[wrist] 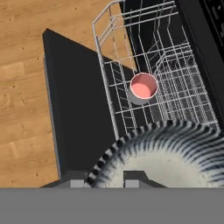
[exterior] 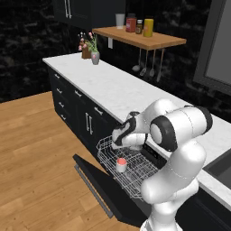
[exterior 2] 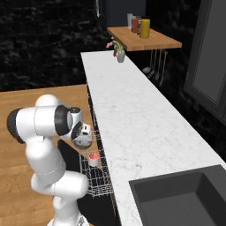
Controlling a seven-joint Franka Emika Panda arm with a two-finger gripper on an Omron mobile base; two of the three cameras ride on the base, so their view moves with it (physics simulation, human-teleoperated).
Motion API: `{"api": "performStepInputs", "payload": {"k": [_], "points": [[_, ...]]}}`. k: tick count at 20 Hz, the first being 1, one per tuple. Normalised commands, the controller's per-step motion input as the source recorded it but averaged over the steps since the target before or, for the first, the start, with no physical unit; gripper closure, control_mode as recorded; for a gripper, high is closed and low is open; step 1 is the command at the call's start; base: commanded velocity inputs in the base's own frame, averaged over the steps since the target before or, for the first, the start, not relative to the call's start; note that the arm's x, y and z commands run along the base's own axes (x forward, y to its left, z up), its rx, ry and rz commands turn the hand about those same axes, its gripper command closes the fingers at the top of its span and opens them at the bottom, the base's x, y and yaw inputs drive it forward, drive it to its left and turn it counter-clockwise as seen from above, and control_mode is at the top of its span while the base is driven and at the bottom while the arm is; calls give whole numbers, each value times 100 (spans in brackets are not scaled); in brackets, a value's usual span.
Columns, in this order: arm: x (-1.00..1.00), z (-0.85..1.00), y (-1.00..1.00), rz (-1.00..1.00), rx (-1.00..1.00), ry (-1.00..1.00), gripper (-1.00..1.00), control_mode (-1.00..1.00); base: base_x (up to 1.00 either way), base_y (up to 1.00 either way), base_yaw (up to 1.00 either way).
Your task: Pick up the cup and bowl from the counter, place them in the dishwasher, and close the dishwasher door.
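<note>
A: Left base view first. What's there?
B: A white marble counter (exterior: 113, 88), faintly veined, on dark cabinets. The black dishwasher door (exterior: 101, 187) lies dropped flat, its grey bar handle along the outer edge. A white wire rack (exterior: 135, 178) is pulled out over it. The cup (exterior: 121, 165), a small white cylinder with a red top, stands upright in the rack.
A: And the gripper?
B: The gripper (exterior: 118, 142) hangs above the rack, just over the cup. The wood floor left of the door is open.

A: Right base view?
B: The gripper (exterior 2: 83, 140) sits just off the counter's front edge, with the round grey bowl (exterior 2: 82, 142) at its tip. The cup (exterior 2: 93, 159) stands below, apart from the bowl.

A: Hand view?
B: The bowl (wrist: 166, 153), ribbed with dark and pale stripes round its rim, lies right at the fingertips (wrist: 135, 178). The fingers are well apart, with the bowl's rim between them. The cup (wrist: 143, 87) stands beyond it in the rack (wrist: 109, 87), with free wire grid around it and the flat black door (wrist: 74, 105) alongside.
</note>
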Motion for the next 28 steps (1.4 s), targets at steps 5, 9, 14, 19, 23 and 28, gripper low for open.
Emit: {"api": "performStepInputs", "payload": {"k": [5,9,14,19,23,28], "points": [[7,-59,41,-1,-5,0,100,-100,0,0,0],[25,-86,49,-3,-18,3,100,-100,0,0,0],[32,-53,11,-2,-15,-1,100,-100,0,0,0],[33,-36,30,-4,-4,0,100,-100,0,0,0],[40,-25,42,-18,-1,0,100,-100,0,0,0],[40,-38,2,-7,-5,1,100,-100,0,0,0]]}}
